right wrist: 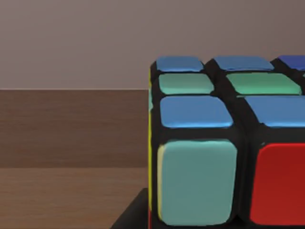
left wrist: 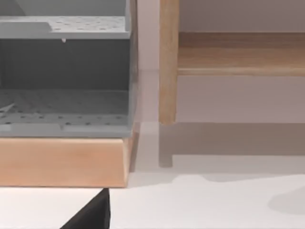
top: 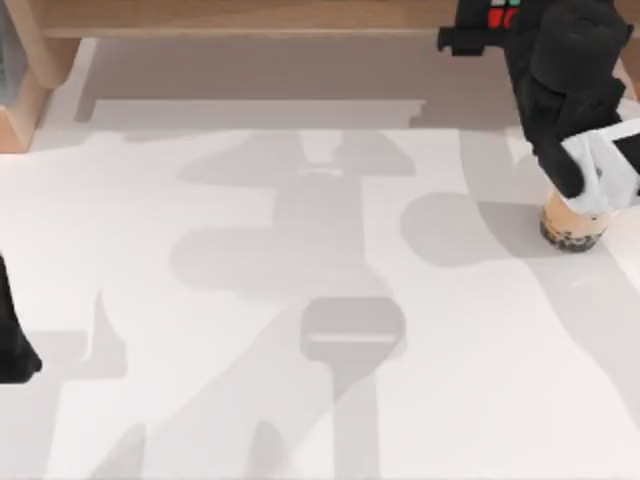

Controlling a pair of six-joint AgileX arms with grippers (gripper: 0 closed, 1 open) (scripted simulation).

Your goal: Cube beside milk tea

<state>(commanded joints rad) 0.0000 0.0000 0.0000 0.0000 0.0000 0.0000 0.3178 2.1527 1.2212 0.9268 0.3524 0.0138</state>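
The cube (right wrist: 224, 143) sits very close to the right wrist camera, showing blue, green, pale teal and red stickers between black edges. From above, a bit of the cube (top: 503, 14) peeks out at the back right edge, by the wooden shelf, with my right gripper (top: 478, 36) right against it. The milk tea (top: 573, 226) stands on the white table at the right, in front of the cube. Its beige lower part and dark pearls show, while my right arm covers its top. My left gripper (top: 14, 350) stays at the table's left edge.
A wooden shelf (top: 250, 15) runs along the back of the table, with a wooden post (top: 40, 55) at the back left. A grey perforated rack (left wrist: 66, 86) on a wooden base (left wrist: 62, 162) stands beside that post (left wrist: 167, 62).
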